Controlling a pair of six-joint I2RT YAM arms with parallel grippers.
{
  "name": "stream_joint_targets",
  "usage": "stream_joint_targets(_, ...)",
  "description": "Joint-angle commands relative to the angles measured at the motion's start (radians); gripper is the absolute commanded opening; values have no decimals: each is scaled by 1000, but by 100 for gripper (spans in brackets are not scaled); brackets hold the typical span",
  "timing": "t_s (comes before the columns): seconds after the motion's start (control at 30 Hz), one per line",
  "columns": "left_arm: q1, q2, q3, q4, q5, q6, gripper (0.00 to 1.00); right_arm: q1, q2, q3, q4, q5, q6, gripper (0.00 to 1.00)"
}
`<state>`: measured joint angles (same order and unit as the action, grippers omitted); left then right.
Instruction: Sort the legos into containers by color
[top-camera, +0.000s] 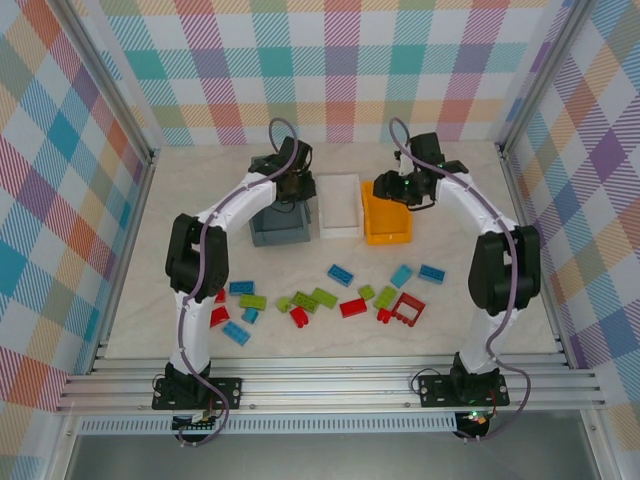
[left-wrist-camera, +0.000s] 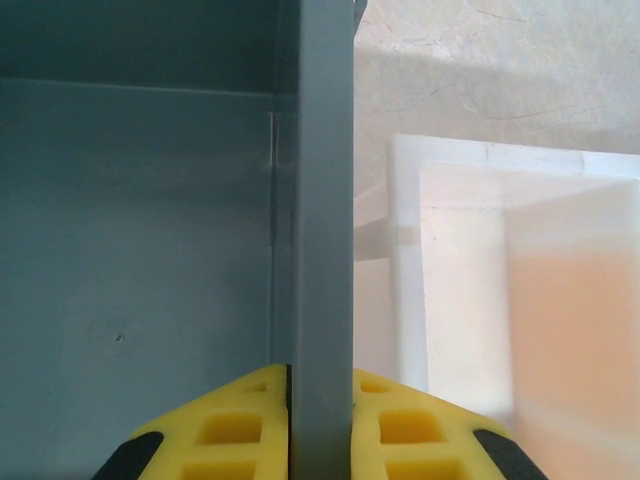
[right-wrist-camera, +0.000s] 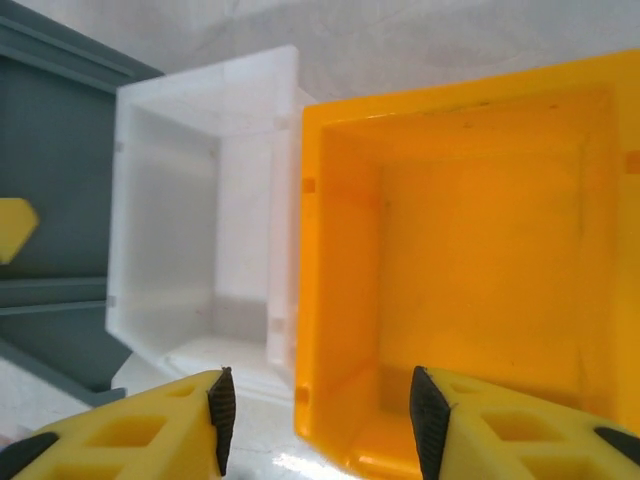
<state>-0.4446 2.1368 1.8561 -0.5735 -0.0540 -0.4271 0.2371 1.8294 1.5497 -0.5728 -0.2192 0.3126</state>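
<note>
Left gripper (left-wrist-camera: 320, 400) pinches the grey bin (left-wrist-camera: 130, 250) by its thin wall; right gripper (right-wrist-camera: 315, 410) spread over the orange bin (right-wrist-camera: 480, 230) rim, probably light, stiff

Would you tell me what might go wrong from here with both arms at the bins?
The left pincer is shut on the wall of the grey bin, so any lift or swing may tip it or shove the white bin beside it. The right pincer stands open above a corner of the orange bin; moving sideways too low could snag and drag it.
</note>
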Motion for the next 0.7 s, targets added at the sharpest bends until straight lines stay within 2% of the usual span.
stream_joint_targets(0.0,11,48,-5,-78,25,-24,15,7,-98,-52,-17,47,52,55)
stream_joint_targets(0.17,9,25,8,-73,78,-43,37,8,-263,-180,-19,106,143,59)
stream_joint_targets(0.33,8,-36,2,-68,103,-73,49,8,-428,-295,-76,167,230,61)
stream_joint_targets(0.5,4,-171,-38,-28,134,-139,65,30,-575,-392,-182,213,384,60)
stream_joint_targets(0.67,-45,-373,-155,46,191,-156,71,51,-683,-500,-282,254,543,60)
